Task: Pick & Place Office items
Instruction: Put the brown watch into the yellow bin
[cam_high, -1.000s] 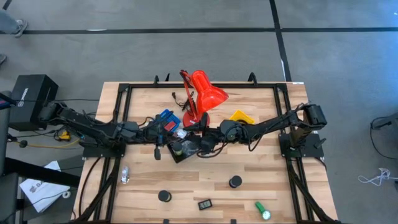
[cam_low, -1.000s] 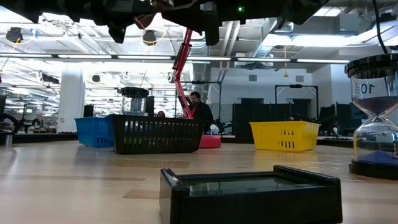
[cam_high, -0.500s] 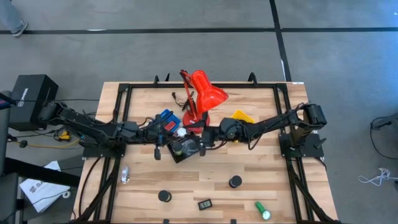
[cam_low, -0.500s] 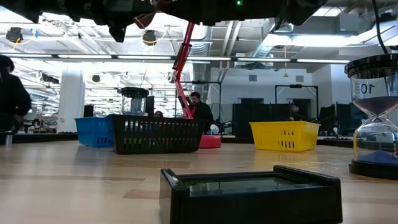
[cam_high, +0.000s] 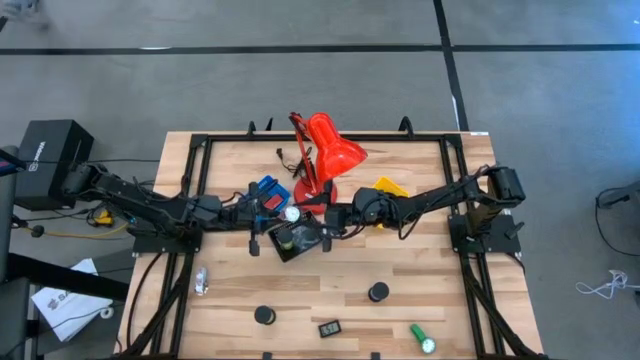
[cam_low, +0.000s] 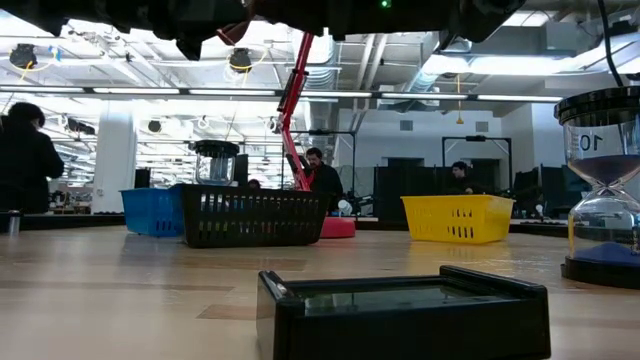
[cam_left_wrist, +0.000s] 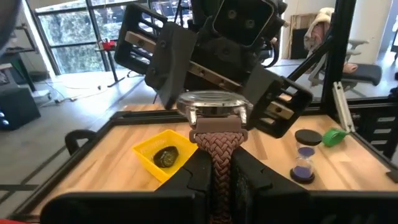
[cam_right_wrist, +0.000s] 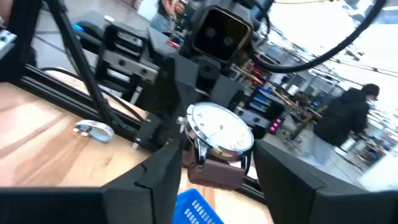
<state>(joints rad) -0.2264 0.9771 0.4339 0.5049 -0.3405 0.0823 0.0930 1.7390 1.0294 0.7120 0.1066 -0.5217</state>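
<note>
**Wristwatch held between two arms**

A wristwatch (cam_left_wrist: 214, 109), silver case, white dial, brown braided strap, hangs mid-frame over the black tray (cam_high: 297, 240). The left pincer (cam_left_wrist: 214, 180) is clamped on its strap. The right pincer (cam_right_wrist: 205, 171) stands spread around it, having slid leftward since before.

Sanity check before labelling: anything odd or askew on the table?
Black wire basket sits skewed to the table edges. Above it, the left gripper pinches a silver wristwatch by its braided strap; the right gripper is open around the case.

Table (cam_high: 400, 280) seen from straight overhead, crossed level at tabletop height, watch (cam_left_wrist: 214, 112) faced closely by both wrist views
</note>
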